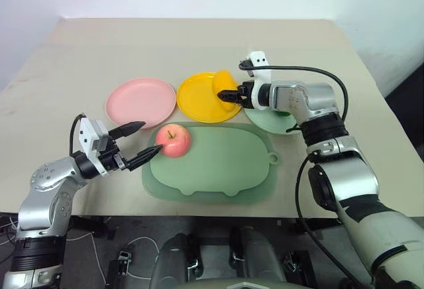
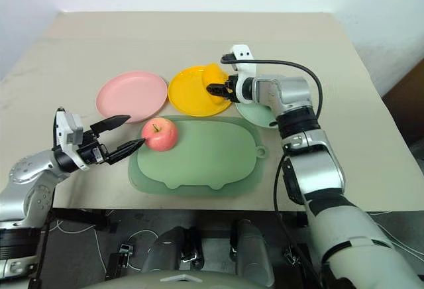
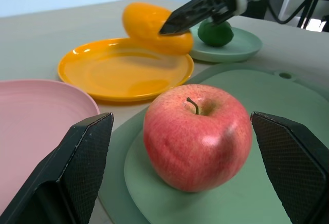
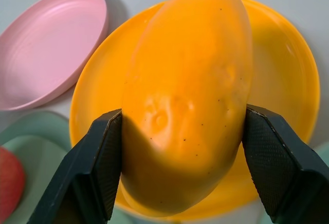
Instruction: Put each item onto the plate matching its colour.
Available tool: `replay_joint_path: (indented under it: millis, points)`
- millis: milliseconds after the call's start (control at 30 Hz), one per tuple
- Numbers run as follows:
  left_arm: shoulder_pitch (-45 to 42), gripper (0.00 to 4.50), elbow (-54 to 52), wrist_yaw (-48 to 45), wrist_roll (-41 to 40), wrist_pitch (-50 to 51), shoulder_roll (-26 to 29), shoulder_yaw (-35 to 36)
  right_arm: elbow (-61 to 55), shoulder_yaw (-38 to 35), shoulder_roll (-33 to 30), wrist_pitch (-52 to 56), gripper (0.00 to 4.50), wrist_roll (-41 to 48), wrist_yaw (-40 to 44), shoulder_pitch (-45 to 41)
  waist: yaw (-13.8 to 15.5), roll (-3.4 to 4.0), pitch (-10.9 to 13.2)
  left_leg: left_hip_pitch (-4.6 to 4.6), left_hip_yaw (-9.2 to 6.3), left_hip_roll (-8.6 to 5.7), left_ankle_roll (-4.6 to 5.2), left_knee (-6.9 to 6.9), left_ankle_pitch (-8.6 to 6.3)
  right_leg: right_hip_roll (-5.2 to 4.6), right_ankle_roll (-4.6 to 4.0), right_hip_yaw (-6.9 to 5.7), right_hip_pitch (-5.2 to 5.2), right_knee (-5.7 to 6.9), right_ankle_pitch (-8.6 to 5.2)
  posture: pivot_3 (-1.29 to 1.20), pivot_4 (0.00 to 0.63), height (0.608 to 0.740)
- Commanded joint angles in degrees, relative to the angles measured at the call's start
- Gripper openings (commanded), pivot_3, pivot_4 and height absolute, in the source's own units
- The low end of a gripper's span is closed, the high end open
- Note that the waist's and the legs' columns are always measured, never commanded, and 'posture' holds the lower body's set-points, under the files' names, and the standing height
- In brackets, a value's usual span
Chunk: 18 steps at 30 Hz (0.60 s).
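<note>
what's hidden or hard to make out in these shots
- Small dark green lime: in the head views the right arm covers it on the pale mint green plate.
- Elongated yellow-orange mango in the right gripper: whether it touches the yellow plastic plate is unclear.
</note>
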Motion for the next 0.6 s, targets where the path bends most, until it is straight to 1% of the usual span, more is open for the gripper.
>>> replay_joint_path:
  millis: [33,167,233,300,333,467,533,600]
  points:
    - [0.81,4.5,-2.8,0.4,-0.96,-0.16,0.72,1.81,7.87,-0.43,2.79,-6.79,3.07,-3.38,0.58,-4.54,-0.33,0.0,0.0,0.01,0.0,0.0,0.0,0.0,0.0,0.0,0.0,0.0,0.0,0.01,0.0,0.0,0.15,0.696]
    - [1.67,4.5,-2.92,0.39,-0.98,-0.37,0.67,1.91,13.06,-1.51,4.94,-9.45,3.07,-5.17,0.51,-6.72,-0.44,0.0,0.0,-0.01,-0.01,0.0,-0.02,0.0,0.0,-0.02,0.0,0.03,-0.01,0.04,0.0,0.0,0.15,0.696]
    - [1.88,4.5,-2.88,0.43,-1.01,-0.43,0.71,1.92,13.87,-1.51,5.52,-10.38,3.8,-5.92,1.49,-7.05,-0.46,0.0,0.0,-0.01,-0.01,-0.01,-0.02,0.0,0.0,-0.04,0.0,0.04,-0.02,0.05,0.0,0.0,0.15,0.696]
    - [2.2,4.5,-3.17,0.49,-1.22,-0.23,0.87,2.13,14.17,-2.1,5.95,-11.17,4.35,-6.55,0.97,-7.25,-0.62,0.0,0.0,-0.01,-0.01,-0.01,-0.02,0.01,0.0,-0.04,0.0,0.04,-0.02,0.05,0.0,0.0,0.15,0.696]
    - [2.3,4.5,-3.28,0.54,-1.31,-0.12,0.93,2.22,14.3,-2.35,6.1,-11.46,4.48,-6.86,0.69,-7.33,-0.73,0.0,0.0,-0.01,-0.01,0.0,-0.02,0.01,0.0,-0.04,0.0,0.04,-0.02,0.07,0.0,0.0,0.15,0.696]
    - [2.47,4.5,-3.46,0.5,-1.57,0.14,1.14,2.27,12.3,-3.34,5.92,-11.67,4.48,-7.33,0.89,-7.22,-1.16,0.0,0.0,0.0,-0.02,0.0,-0.04,0.01,0.01,-0.05,0.0,0.05,-0.05,0.13,0.0,0.0,0.15,0.696]
    - [1.72,4.5,-3.4,0.57,-1.76,0.57,1.31,2.1,5.53,-3.86,4.15,-9.32,4.48,-6.28,2.91,-5.7,-1.15,0.02,0.01,0.0,-0.02,0.0,-0.04,0.01,0.01,-0.05,0.0,0.05,-0.05,0.15,0.0,0.0,0.15,0.696]
    - [0.95,4.5,-3.2,0.62,-2.1,0.99,1.46,2.13,-3.76,-4.05,2.38,-6.45,4.48,-5.01,4.77,-2.57,-0.97,0.02,0.01,-0.06,-0.03,0.0,-0.05,0.01,0.02,-0.07,-0.01,0.06,-0.13,0.17,0.0,0.0,0.15,0.696]
